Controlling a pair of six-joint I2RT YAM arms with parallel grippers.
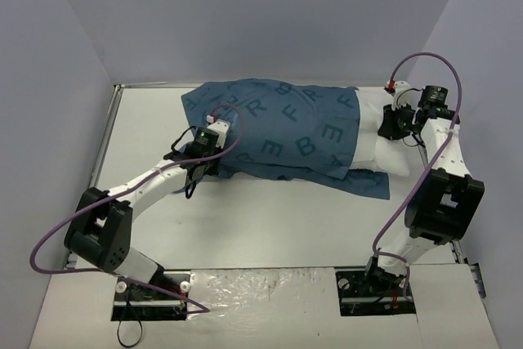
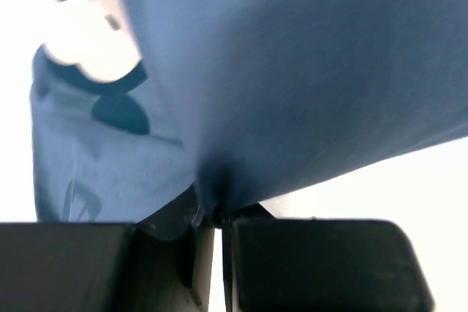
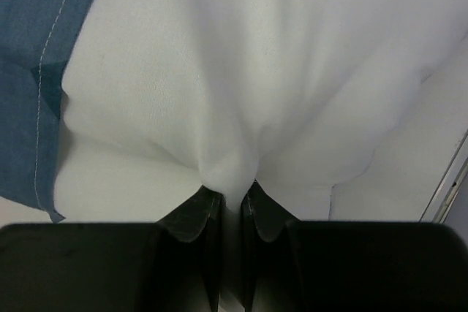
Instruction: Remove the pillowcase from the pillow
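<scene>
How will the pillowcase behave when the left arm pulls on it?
Probably floppy: the pillowcase bunches into a fold where the left end effector pinches it. Likely light, draping over the pillow. It may cling, so the right end effector pinching the pillow helps.

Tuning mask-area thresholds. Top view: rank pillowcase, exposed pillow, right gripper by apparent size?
1. pillowcase: largest by far.
2. pillow: only its uncovered right end counts.
3. right gripper: smallest, even if sitting nearer the camera enlarges it a little.
</scene>
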